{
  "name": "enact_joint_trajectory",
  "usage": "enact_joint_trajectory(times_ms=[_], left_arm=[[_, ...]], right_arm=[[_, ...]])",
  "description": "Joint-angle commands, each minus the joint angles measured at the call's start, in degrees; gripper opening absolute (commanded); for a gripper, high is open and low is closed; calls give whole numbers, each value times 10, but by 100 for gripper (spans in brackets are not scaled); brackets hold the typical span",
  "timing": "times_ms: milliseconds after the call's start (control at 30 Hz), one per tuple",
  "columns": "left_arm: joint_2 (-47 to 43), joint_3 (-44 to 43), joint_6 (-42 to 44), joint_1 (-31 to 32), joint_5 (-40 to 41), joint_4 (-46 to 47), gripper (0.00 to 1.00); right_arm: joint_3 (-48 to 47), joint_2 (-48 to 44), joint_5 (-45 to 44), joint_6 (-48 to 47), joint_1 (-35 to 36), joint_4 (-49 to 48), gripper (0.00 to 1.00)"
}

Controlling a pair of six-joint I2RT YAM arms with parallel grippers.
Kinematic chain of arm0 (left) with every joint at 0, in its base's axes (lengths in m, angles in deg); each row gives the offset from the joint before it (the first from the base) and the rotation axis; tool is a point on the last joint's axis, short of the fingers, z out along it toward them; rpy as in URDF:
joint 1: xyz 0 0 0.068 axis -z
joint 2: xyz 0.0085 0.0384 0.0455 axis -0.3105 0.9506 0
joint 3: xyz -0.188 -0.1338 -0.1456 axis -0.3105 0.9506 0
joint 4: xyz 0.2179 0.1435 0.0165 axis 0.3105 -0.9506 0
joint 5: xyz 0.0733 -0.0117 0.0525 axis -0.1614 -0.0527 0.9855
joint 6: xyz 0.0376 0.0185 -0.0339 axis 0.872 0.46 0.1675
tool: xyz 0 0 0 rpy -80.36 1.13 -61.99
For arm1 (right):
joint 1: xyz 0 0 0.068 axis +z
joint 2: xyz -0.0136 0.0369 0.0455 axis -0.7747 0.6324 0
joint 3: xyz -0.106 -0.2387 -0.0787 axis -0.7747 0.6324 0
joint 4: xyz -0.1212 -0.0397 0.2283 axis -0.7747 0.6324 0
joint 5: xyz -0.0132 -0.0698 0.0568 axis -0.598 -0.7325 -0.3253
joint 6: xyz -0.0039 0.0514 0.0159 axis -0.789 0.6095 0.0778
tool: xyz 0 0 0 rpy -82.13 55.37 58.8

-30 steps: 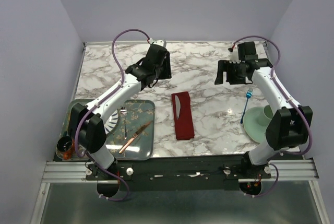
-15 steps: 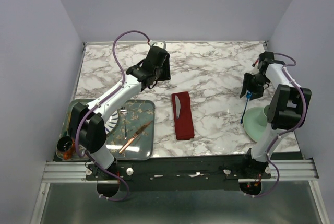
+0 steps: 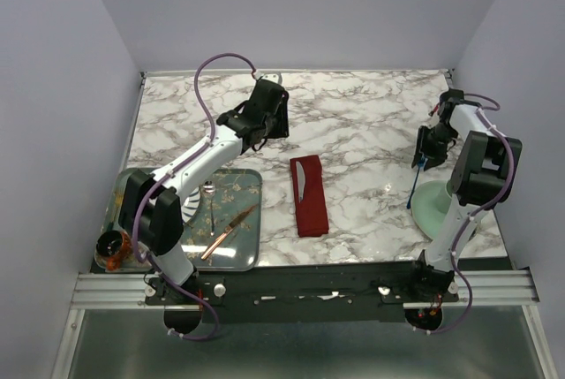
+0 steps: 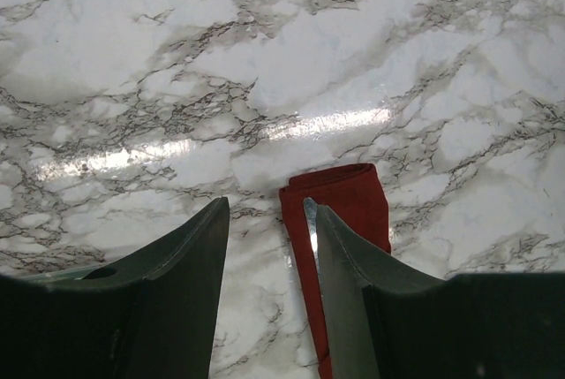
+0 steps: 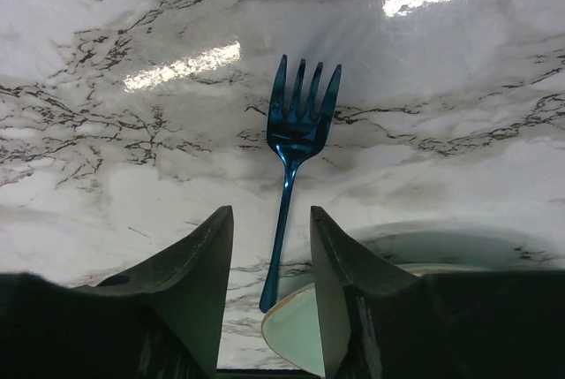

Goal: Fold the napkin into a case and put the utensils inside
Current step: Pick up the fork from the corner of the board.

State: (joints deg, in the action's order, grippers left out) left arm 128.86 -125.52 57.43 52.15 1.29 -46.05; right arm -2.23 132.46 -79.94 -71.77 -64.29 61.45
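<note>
1. The table (image 3: 353, 114) has a glossy white marble-look top with grey veining; ceiling lights show as bright streaks on it in both wrist views
2. Plain lavender walls (image 3: 309, 8) close the table in on the left, far and right sides, and a metal rail (image 3: 300, 289) runs along the near edge
3. The case (image 3: 309, 195) lies near the middle of the table as a narrow dark red strip running near to far, with the pale silvery utensil (image 3: 305, 176) lying on its far half
4. The left gripper (image 4: 269, 211) hovers over bare marble just beyond the far end of the case, its fingers apart with nothing between them
5. The blue fork (image 5: 295, 132) lies at the right side of the table, tines pointing far, its handle end at the rim of a pale green plate (image 3: 430, 207)
6. The right gripper (image 5: 270, 209) is low over the fork, fingers apart on either side of the handle with a gap showing on each side
7. At the near left, a patterned tray (image 3: 238, 189) holds a copper-coloured knife (image 3: 228, 231) and a small spoon (image 3: 210, 195)
</note>
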Motion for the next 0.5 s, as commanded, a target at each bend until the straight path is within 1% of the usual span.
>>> enact_joint_trajectory(times_ms=[0,200,267,333,400,467], left_arm=[[15,-19,2,-5,10,-8,54],[23,-30,7,-6,13,-12,54],[25,-31,8,-8,13,-15,54],[27,-30,7,-8,13,-16,54],[27,-30,5,-9,12,-17,54],[27,-30,7,-10,12,-18,54]], right_arm=[[-27,33,-10,-2,-5,10,45],[-29,53,-4,6,-5,11,40],[-26,57,-1,8,-6,11,36],[-25,64,5,13,-8,13,34],[-24,64,11,12,-9,14,24],[-24,61,37,10,-9,14,13]])
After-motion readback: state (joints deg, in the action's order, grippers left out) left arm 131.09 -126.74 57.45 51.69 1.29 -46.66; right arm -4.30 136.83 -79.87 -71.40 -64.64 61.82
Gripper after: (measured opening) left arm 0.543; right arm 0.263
